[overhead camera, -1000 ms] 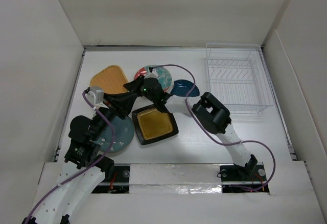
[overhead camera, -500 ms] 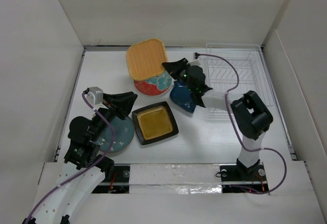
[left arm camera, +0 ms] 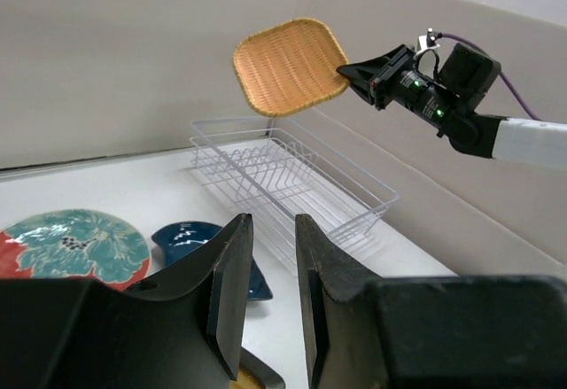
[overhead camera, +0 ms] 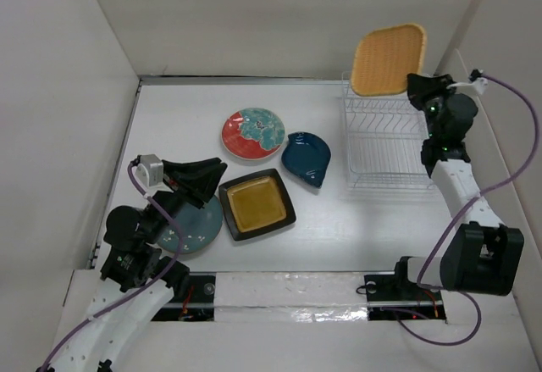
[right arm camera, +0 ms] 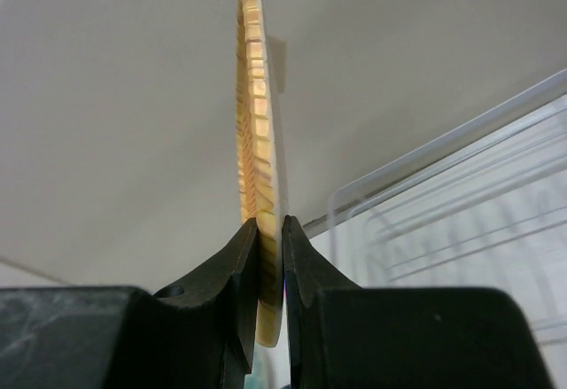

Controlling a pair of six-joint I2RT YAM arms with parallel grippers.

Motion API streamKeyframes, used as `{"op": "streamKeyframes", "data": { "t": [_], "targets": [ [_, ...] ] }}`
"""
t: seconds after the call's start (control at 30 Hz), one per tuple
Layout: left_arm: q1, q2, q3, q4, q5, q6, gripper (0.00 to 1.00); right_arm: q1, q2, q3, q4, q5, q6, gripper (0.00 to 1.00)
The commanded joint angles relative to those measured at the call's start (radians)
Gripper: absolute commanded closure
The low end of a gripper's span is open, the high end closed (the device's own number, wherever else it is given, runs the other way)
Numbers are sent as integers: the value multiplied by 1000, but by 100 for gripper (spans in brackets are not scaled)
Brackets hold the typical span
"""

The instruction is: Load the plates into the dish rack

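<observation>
My right gripper point(overhead camera: 417, 84) is shut on the edge of the orange-yellow plate point(overhead camera: 388, 58), which it holds upright in the air above the far side of the dish rack point(overhead camera: 398, 184). The right wrist view shows this plate point(right arm camera: 257, 141) edge-on, pinched between the fingers point(right arm camera: 269, 222). On the table lie the red flowered plate point(overhead camera: 253, 133), the dark blue leaf plate point(overhead camera: 306, 158), the black square plate point(overhead camera: 257, 203) and the grey-teal speckled plate point(overhead camera: 190, 228). My left gripper point(overhead camera: 218, 173) hovers over the speckled plate's far edge, slightly open and holding nothing point(left arm camera: 273, 221).
White walls enclose the table on three sides, and the rack point(left arm camera: 266, 172) stands close to the right wall. The left arm's purple cable loops above the speckled plate. The rack's slots point(right arm camera: 461, 221) hold nothing.
The right arm has carried the orange-yellow plate from the table's left-centre up and right to above the rack. The left arm has drawn back a little; its gripper stays near the speckled plate.
</observation>
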Motion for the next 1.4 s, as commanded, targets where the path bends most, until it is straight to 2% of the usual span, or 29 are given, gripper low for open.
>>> {"op": "streamKeyframes", "data": {
  "t": [0.0,0.17,0.47,0.6,0.8,1.37],
  "targets": [
    [-39,-29,31,55,4,7,77,-95,-57,87,-81,-106,-132,100],
    [-60,-89,43,62,10,14,76,-278,-39,145,-125,-169,-186,100],
    [-157,-166,56,9,-59,62,74,-453,73,362,-320,-282,-453,100],
    [-157,-176,52,19,-44,59,74,-528,147,434,-339,-390,-474,100],
    [-189,-186,59,-4,-78,77,74,-516,241,567,-522,-350,-629,100],
    [-199,-144,56,-8,-78,87,74,-427,365,690,-595,-286,-738,100]
  ]
}}
